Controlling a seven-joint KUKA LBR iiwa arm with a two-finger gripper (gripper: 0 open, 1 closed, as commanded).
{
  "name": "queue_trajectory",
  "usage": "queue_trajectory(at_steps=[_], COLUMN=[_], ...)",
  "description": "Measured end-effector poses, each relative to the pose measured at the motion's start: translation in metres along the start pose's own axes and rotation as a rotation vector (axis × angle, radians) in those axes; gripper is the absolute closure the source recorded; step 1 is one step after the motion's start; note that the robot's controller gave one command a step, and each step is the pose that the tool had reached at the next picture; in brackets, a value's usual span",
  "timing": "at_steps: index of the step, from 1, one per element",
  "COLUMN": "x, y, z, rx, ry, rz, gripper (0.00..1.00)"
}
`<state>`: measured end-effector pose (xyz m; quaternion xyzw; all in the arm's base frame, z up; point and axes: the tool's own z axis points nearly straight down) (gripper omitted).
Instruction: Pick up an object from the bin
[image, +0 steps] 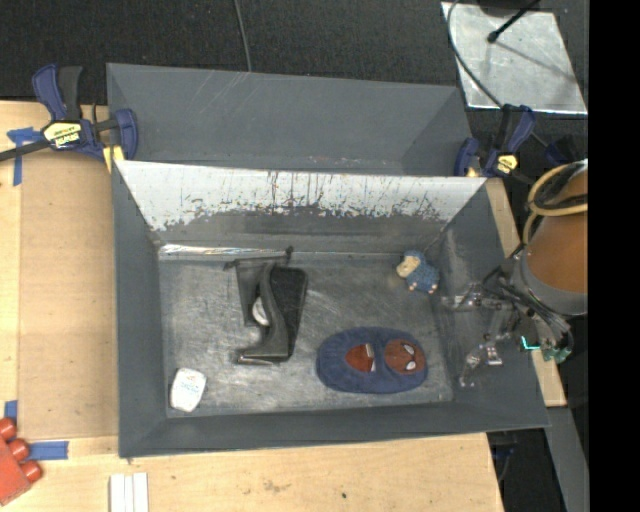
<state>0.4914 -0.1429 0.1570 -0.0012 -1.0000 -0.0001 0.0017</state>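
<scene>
My gripper (466, 338) hangs over the bin's right sloped wall, open, with nothing between its fingers. Just to its left on the bin floor lies a blue oval slipper-like thing (372, 362) with two red faces on it. A small blue and yellow toy figure (418, 270) sits near the back right corner of the floor, up and to the left of the gripper.
A black tool-like object (274, 312) lies left of the middle of the floor. A small white object (187, 388) rests in the front left corner. The arm with its orange cover comes in from the right rim.
</scene>
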Motion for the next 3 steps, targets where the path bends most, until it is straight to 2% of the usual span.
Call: queue_trajectory(at_steps=[1, 2, 3], x=[-0.008, -0.011, -0.068], y=[0.033, 0.033, 0.013], z=[0.086, 0.083, -0.083], rx=[0.003, 0.004, 0.006], ry=[-0.009, -0.016, -0.015], rz=[-0.178, -0.179, -0.509], gripper=[0.0, 1.0, 1.0])
